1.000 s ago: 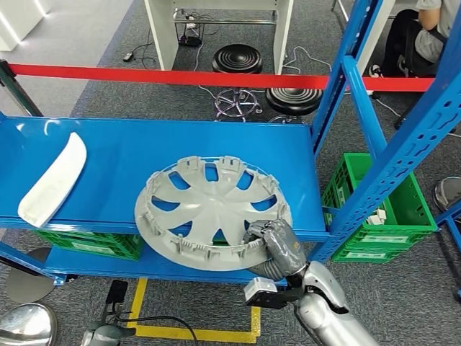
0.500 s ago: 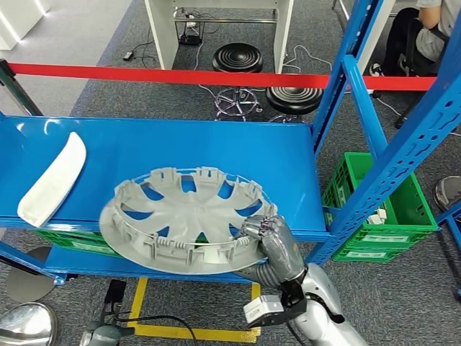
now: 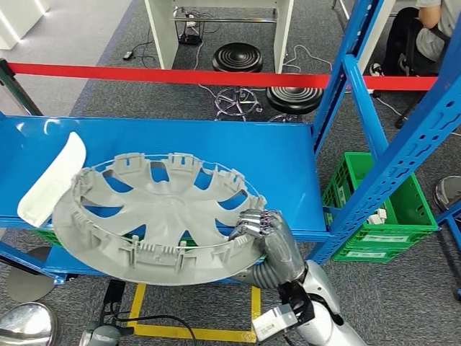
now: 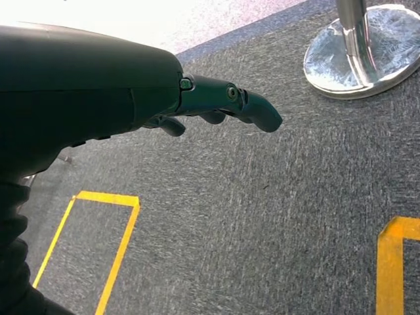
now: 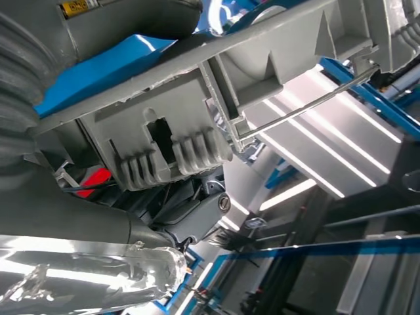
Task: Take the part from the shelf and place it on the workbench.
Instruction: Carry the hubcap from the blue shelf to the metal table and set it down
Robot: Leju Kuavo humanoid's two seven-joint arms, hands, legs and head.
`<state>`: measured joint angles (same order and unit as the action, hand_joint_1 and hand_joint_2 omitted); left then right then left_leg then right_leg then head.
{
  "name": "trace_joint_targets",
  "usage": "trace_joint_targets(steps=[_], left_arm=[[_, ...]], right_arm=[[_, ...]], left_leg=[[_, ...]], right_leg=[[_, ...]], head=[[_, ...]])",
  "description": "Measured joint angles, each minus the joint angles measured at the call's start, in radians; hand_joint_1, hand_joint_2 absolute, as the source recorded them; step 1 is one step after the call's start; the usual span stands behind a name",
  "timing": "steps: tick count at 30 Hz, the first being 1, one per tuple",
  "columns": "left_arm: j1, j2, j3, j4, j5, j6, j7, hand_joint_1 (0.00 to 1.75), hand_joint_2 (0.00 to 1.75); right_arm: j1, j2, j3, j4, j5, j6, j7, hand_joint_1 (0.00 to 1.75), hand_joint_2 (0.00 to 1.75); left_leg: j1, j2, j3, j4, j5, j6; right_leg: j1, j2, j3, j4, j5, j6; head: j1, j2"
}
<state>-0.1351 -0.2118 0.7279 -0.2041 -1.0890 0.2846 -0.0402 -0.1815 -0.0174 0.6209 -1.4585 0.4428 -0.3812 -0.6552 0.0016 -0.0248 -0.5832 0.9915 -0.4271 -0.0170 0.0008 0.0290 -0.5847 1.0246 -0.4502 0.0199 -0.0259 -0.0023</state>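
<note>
Gripped the grey hubcap point(image 3: 158, 216) by its near right rim with the right hand point(image 3: 269, 241), fingers point(image 3: 251, 223) curled over the edge (cap tilted, overhanging the front of the blue shelf point(image 3: 282, 162)). Hung the left hand point(image 4: 148, 98) empty over grey carpet point(image 4: 257, 216), fingers loosely extended.

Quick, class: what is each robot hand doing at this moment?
Left robot hand: holds nothing, fingers loosely extended above the floor.
Right robot hand: grips the rim of the hubcap.
</note>
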Motion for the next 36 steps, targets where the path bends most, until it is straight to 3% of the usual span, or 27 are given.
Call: trace_joint_targets(steps=[13,36], left_arm=[[0.0,0.001,0.002,0.0,0.008,0.008,-0.007,0.0,1.75],[0.0,0.004,0.004,0.0,0.009,0.009,-0.015,0.0,1.75]], right_arm=[[0.018,0.022,0.017,-0.104,-0.126,0.11,-0.002,1.75,1.75],[0.031,0.025,0.023,-0.127,-0.114,0.106,-0.002,1.75,1.75]], left_leg=[[0.0,0.0,0.0,0.0,0.0,0.0],[0.0,0.0,0.0,0.0,0.0,0.0]], right_leg=[[0.0,0.0,0.0,0.0,0.0,0.0],[0.0,0.0,0.0,0.0,0.0,0.0]], head=[[0.0,0.0],[0.0,0.0]])
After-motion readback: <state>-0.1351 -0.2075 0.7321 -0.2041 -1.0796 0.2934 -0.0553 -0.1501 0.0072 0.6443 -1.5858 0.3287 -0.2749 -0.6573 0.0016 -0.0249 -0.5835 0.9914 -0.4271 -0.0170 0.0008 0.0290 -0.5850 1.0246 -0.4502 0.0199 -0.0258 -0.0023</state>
